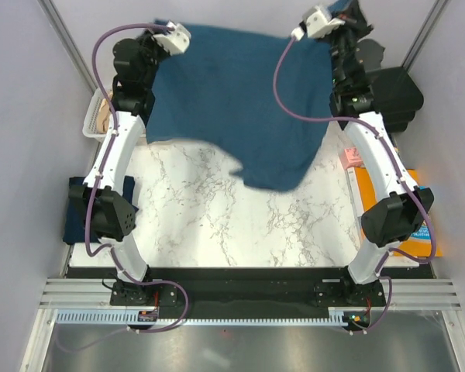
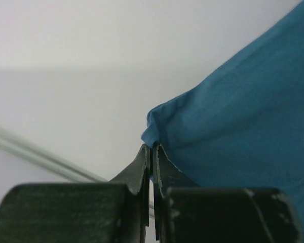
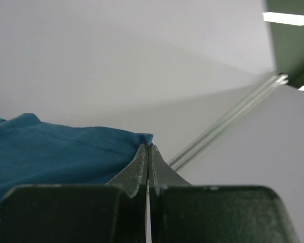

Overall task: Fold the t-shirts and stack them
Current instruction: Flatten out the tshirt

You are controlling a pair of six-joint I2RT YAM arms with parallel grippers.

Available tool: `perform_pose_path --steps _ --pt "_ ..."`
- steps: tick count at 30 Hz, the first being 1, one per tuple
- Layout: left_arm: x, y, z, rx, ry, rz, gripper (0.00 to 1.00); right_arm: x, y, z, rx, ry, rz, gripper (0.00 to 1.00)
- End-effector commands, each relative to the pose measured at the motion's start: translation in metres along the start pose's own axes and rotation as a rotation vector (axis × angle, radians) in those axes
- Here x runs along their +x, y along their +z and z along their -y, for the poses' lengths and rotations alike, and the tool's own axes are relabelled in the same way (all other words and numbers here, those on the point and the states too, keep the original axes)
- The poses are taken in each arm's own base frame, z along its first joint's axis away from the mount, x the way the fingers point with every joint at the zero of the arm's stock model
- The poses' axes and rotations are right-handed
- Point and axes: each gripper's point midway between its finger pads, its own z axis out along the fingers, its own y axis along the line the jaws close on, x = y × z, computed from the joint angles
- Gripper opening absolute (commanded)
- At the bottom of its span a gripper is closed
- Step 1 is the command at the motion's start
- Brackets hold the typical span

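The teal-blue t-shirt [image 1: 240, 101] hangs spread in the air over the back of the marble table [image 1: 209, 225], held up by two corners. My left gripper [image 1: 161, 29] is shut on its far left corner, seen in the left wrist view [image 2: 152, 148] with the teal-blue cloth [image 2: 243, 111] pinched at the tips. My right gripper [image 1: 342, 17] is shut on the far right corner; in the right wrist view [image 3: 148, 147] the hemmed edge [image 3: 66, 152] runs into the shut tips. A dark navy shirt [image 1: 76, 209] lies folded at the table's left edge. A beige-tan shirt [image 1: 102, 116] lies in the basket.
A white slotted basket [image 1: 93, 124] stands at the left. A black object [image 1: 391, 93] sits at the back right. A pink item [image 1: 350, 159] and an orange and blue book [image 1: 407, 217] lie along the right edge. Grey walls close in on both sides.
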Motion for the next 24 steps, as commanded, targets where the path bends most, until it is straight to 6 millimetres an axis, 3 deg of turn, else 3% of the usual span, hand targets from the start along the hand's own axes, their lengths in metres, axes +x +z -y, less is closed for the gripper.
perform_pose_path --steps 1,3,5,8,9,10,11,12,13,14,15,16,18,19,20,21,22,24 --pt "-0.081 -0.066 -0.171 -0.599 0.014 0.198 0.02 -0.057 -0.019 0.172 0.447 0.042 0.151 0.0" --pt "-0.09 -0.081 -0.187 -0.668 0.005 0.232 0.02 -0.071 -0.025 0.198 0.512 0.045 0.199 0.0" --pt "-0.098 -0.097 -0.198 -0.726 -0.015 0.275 0.02 -0.076 -0.028 0.206 0.525 0.047 0.223 0.0" --pt "-0.081 -0.092 -0.18 -0.699 -0.044 0.234 0.02 -0.073 -0.031 0.191 0.465 0.066 0.225 0.0" --pt "-0.071 -0.087 -0.167 -0.667 -0.041 0.21 0.02 -0.063 -0.032 0.167 0.398 0.066 0.199 0.0" --pt "-0.046 -0.072 -0.129 -0.588 -0.012 0.161 0.02 -0.053 -0.033 0.149 0.341 0.066 0.171 0.0" --pt "-0.038 -0.074 -0.113 -0.557 0.014 0.151 0.02 -0.046 -0.036 0.13 0.282 0.082 0.152 0.0" --pt "-0.025 -0.071 -0.089 -0.504 0.048 0.135 0.02 -0.028 -0.048 0.093 0.174 0.071 0.11 0.0" --pt "0.005 -0.065 -0.033 -0.385 0.115 0.102 0.02 -0.018 -0.057 0.065 0.082 0.062 0.092 0.0" --pt "0.013 -0.072 -0.014 -0.339 0.137 0.101 0.02 -0.01 -0.069 0.042 0.012 0.061 0.082 0.0" --pt "0.025 -0.074 0.016 -0.259 0.154 0.098 0.02 0.006 -0.096 0.007 -0.088 0.055 0.059 0.0" --pt "0.056 -0.082 0.065 -0.146 0.158 0.048 0.02 0.011 -0.111 -0.02 -0.186 0.062 0.058 0.0" --pt "0.074 -0.098 0.11 -0.007 0.13 0.031 0.02 0.026 -0.154 -0.057 -0.325 0.082 0.029 0.0" --pt "0.094 -0.113 0.144 0.079 0.113 -0.008 0.02 0.032 -0.174 -0.082 -0.436 0.088 0.01 0.0" --pt "0.104 -0.123 0.169 0.163 0.098 -0.041 0.02 0.033 -0.19 -0.095 -0.495 0.105 0.006 0.0" --pt "0.101 -0.133 0.18 0.214 0.092 -0.025 0.02 0.034 -0.21 -0.102 -0.55 0.131 0.0 0.0" --pt "0.111 -0.147 0.204 0.289 0.084 -0.043 0.02 0.045 -0.235 -0.124 -0.672 0.134 -0.05 0.0" --pt "0.11 -0.171 0.229 0.419 0.07 -0.032 0.02 0.043 -0.265 -0.135 -0.773 0.159 -0.045 0.0"
